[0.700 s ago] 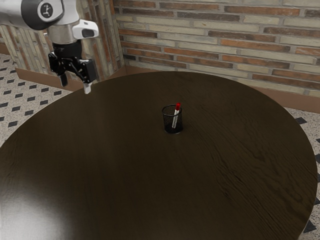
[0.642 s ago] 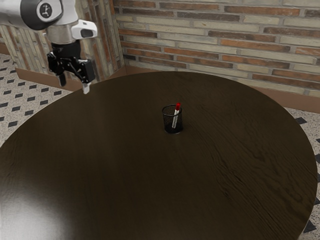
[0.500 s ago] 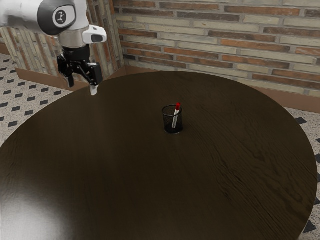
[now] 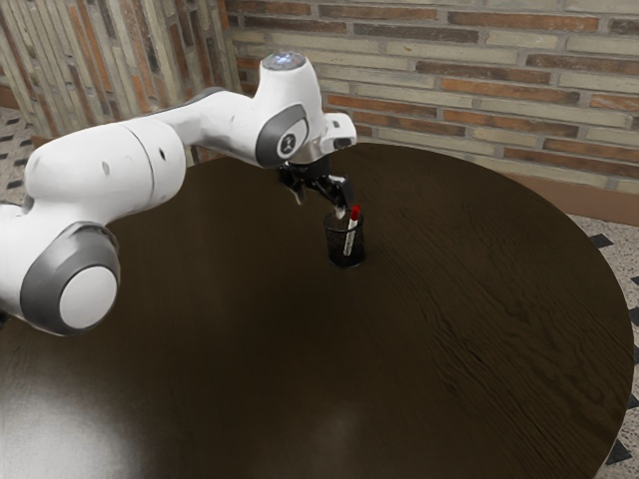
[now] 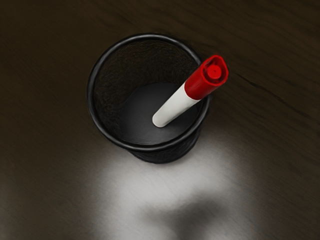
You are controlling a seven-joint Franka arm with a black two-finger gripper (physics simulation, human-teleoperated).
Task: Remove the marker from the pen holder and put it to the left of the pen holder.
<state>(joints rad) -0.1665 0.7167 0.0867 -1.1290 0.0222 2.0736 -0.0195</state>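
Red-capped marker (image 5: 175,106) leaning inside the pen holder (image 4: 344,255).
The claw (image 4: 319,207) hangs released, fingers apart, near the holder's rim; the holder stands toward the table's (image 4: 429,329) brick-wall edge.

Beyond the dark round table (image 4: 479,319) are brick walls (image 4: 449,85) and tiled floor (image 4: 623,255).

A round, dark brown wooden table (image 4: 449,349) is carrying a small black mesh pen holder (image 4: 335,244). The pen holder is standing upright, its round rim (image 5: 155,148) facing up and its base touching the wood. Fine, streaky grain (image 4: 469,369) is running across the tabletop on the exterior view's right of the pen holder. A pale pool of light (image 5: 125,185) is glowing just beside the pen holder, with a soft dark shadow (image 5: 192,215) falling inside it.
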